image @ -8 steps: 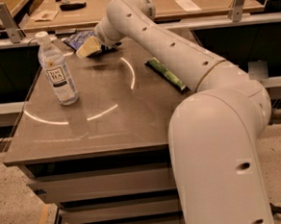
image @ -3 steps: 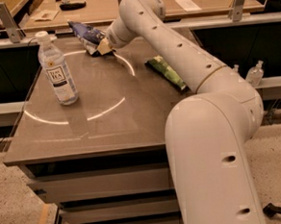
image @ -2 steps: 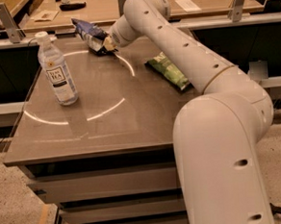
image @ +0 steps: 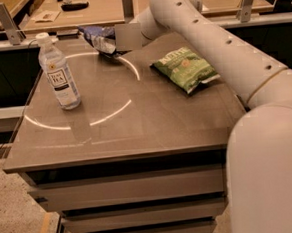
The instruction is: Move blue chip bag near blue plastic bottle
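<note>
The blue chip bag (image: 97, 37), crumpled dark blue foil with a silvery inside, hangs just above the table's far edge, left of centre. My gripper (image: 114, 44) is at the bag's right side and shut on it. The arm reaches in from the lower right across the table. The blue plastic bottle (image: 58, 73), clear with a white cap and a white label, stands upright on the left part of the table, in front of and to the left of the bag.
A green chip bag (image: 184, 67) lies flat on the right half of the grey table (image: 122, 135), under the arm. A wooden counter with metal posts (image: 4, 22) runs behind the table. The floor drops away at the left.
The gripper took the blue chip bag off the table's far edge and holds it raised. The arm has swung clear of the green bag, which now shows fully.
</note>
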`<control>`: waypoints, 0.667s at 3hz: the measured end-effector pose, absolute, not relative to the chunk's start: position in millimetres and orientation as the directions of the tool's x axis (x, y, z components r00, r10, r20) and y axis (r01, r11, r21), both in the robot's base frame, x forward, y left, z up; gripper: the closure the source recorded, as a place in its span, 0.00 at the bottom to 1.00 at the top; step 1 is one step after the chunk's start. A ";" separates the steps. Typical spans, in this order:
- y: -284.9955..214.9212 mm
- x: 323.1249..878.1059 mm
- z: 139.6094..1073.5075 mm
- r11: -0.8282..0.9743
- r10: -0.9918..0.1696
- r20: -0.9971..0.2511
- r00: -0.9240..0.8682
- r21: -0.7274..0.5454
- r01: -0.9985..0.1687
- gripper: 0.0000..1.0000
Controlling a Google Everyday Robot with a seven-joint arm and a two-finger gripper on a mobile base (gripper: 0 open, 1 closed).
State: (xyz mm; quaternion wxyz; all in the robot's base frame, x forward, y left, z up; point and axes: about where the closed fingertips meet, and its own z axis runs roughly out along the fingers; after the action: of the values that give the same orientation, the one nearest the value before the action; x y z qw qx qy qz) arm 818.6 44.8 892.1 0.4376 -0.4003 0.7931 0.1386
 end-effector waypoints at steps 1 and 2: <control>47.0 774.1 892.1 0.556 -0.556 -0.792 -0.250 -0.131 -0.820 1.00; 58.1 737.4 894.2 0.469 -0.575 -0.789 -0.215 -0.103 -0.877 1.00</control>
State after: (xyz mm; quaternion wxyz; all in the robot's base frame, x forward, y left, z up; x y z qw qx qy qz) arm 737.4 58.1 894.2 0.4026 -0.4800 0.7565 0.1877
